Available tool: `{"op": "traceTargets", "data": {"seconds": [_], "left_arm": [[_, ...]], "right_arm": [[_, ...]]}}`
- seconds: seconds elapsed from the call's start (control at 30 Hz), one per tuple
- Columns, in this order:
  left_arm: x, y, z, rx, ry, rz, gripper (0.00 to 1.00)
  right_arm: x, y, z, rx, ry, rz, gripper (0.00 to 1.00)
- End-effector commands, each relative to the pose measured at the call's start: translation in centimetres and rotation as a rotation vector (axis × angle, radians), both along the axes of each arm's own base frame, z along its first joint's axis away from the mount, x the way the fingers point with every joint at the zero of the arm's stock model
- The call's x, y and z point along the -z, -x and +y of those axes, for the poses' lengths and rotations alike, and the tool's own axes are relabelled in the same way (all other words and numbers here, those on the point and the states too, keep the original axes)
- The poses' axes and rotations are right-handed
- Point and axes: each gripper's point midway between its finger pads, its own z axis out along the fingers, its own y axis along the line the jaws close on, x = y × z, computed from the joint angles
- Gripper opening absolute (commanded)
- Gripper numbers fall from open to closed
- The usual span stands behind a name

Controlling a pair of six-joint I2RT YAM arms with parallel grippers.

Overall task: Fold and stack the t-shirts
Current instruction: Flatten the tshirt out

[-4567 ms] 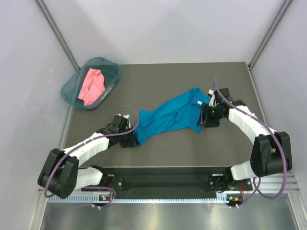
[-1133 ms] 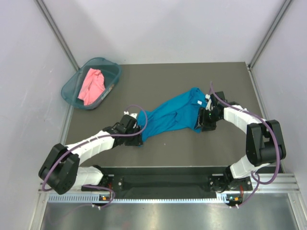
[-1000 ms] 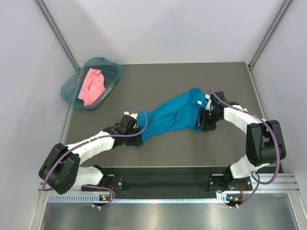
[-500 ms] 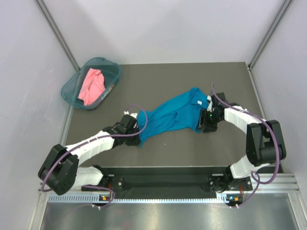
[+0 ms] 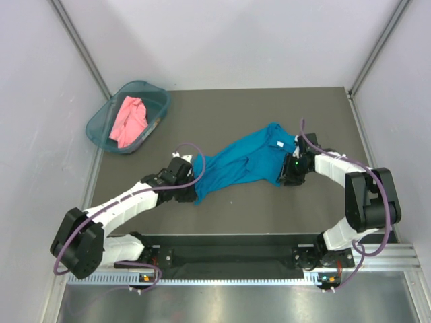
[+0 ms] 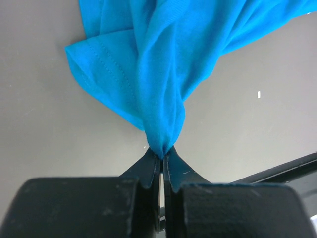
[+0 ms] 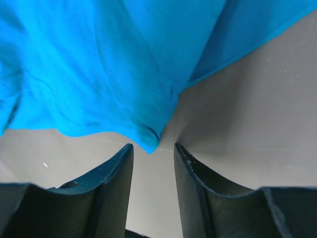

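The teal-blue t-shirt [image 5: 242, 160] lies bunched in a diagonal band across the middle of the dark table. My left gripper [image 5: 193, 191] is shut on its lower left end; in the left wrist view the cloth [image 6: 153, 59] is pinched between the closed tips [image 6: 161, 154] and fans out away from them. My right gripper [image 5: 288, 171] is open at the shirt's right end; in the right wrist view a corner of the cloth [image 7: 99, 69] hangs just in front of the gap of my right gripper [image 7: 153, 151], apart from both fingers. The salmon-pink t-shirt [image 5: 128, 120] lies crumpled in the basket.
A rigid teal plastic basket [image 5: 101, 119] stands at the table's far left corner. White walls with metal posts close in the table at the left, back and right. The black rail with the arm bases runs along the near edge [image 5: 229, 256].
Over 4.6 s my left gripper drew right and up with the shirt's end. My right gripper shifted slightly at the shirt's right end. The shirt's left end is more bunched.
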Motion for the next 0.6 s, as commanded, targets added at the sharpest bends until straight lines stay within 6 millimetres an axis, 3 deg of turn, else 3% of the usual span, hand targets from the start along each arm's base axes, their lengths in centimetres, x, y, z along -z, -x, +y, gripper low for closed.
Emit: {"op": "traceTargets", "data": {"seconds": [0.0,0.23,0.57], "left_arm": [[-2.1,-0.9,-0.9,-0.001,0.040,-0.043,0.00],[-2.2,-1.1,-1.1,0.006,0.038,-0.040,0.00],[-2.8,-1.3,-1.2,0.006,0.040,-0.045,0.00]], "right_arm": [[0.8,-1.7,-0.5,0.048,0.006,-0.067,0.39],[1.5,-3.4,-0.2,0.022,-0.009,-0.102,0.38],[1.6,-0.8,-0.7,0.040,0.000,-0.049,0.37]]}}
